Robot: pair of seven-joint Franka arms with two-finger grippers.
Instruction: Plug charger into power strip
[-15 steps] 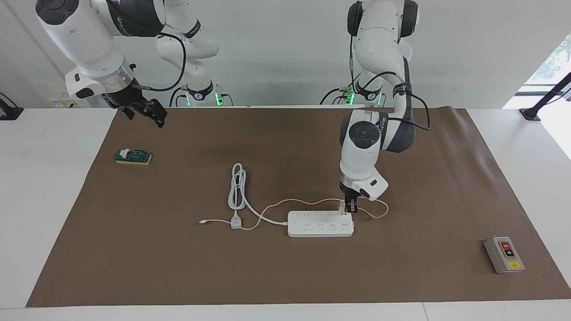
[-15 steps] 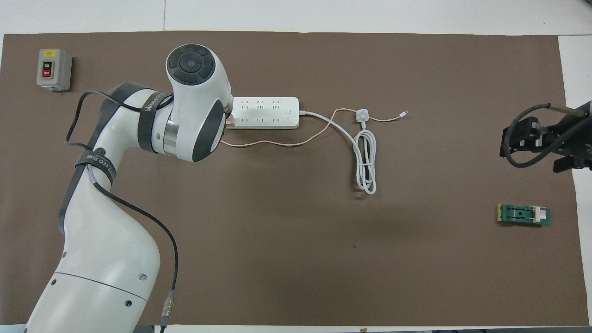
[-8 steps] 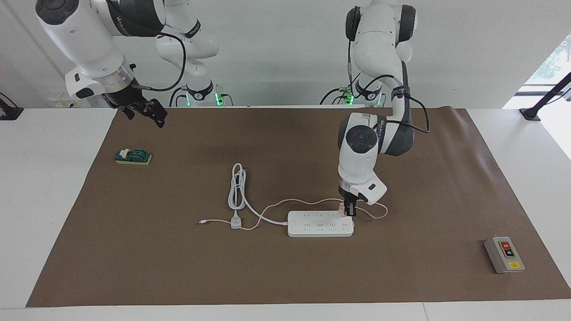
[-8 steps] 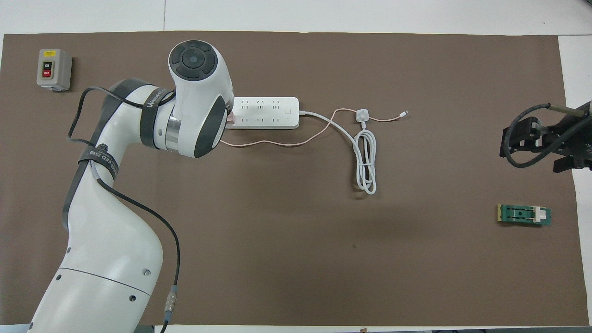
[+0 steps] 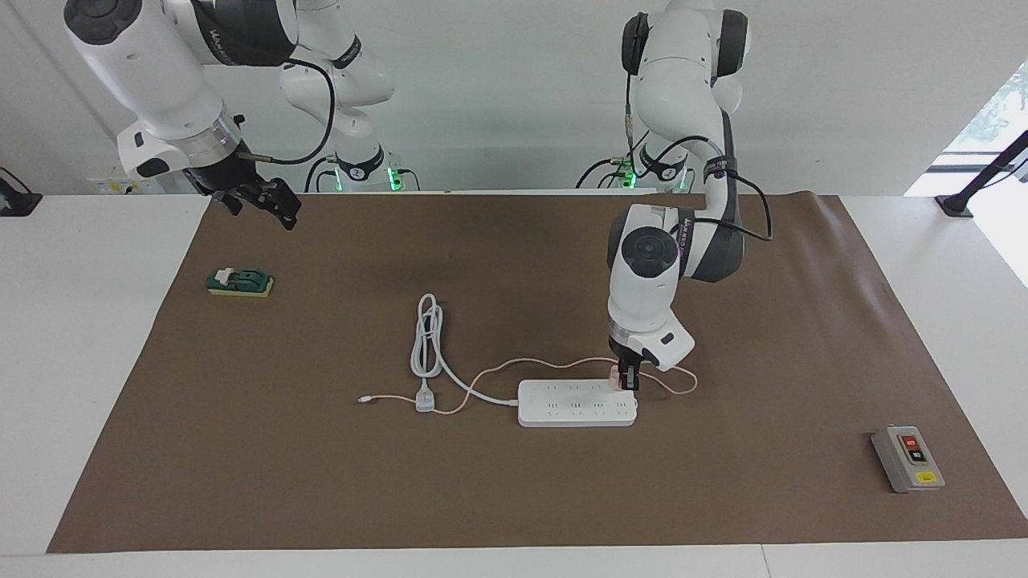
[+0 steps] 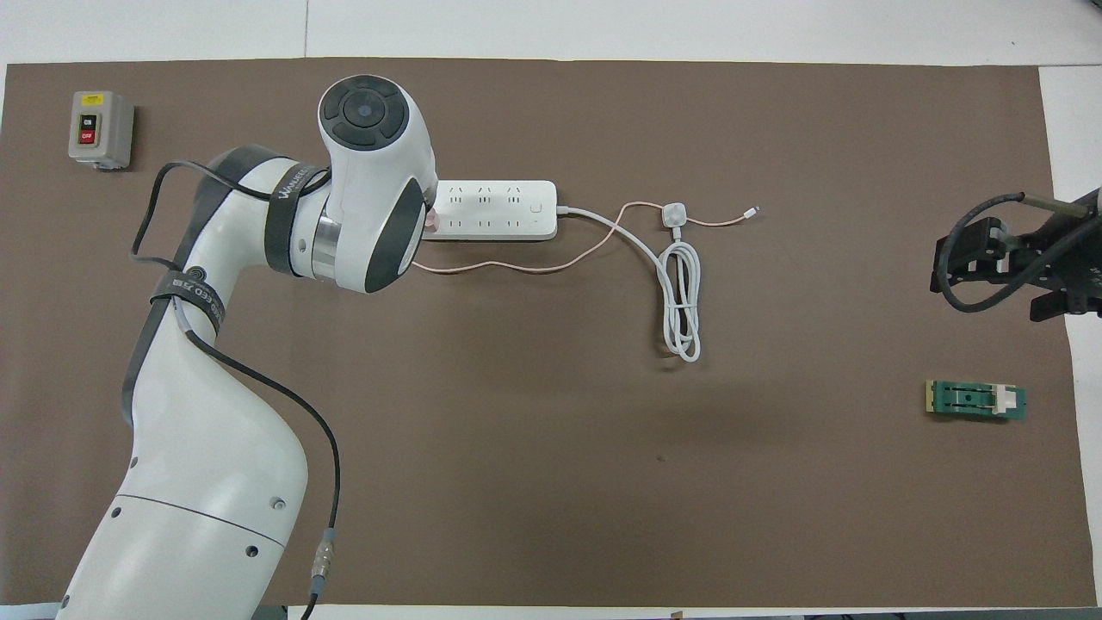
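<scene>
Charger (image 5: 616, 375) over brown mat (image 5: 514, 498); white wall (image 5: 498, 96)

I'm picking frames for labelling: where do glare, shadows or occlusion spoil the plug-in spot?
Facing view: the left gripper, charger and power strip show unglared; bright window glare stays at the frame's edge. Overhead view: the left arm's wrist covers that end of the strip; soft shadow only.

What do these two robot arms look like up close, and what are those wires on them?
Both arms are glossy white with rounded dark grey joint caps. The left arm has a black cable strapped along it by dark bands with white lettering. The right arm ends in a silver ring and a black gripper with a looping black cable.
</scene>
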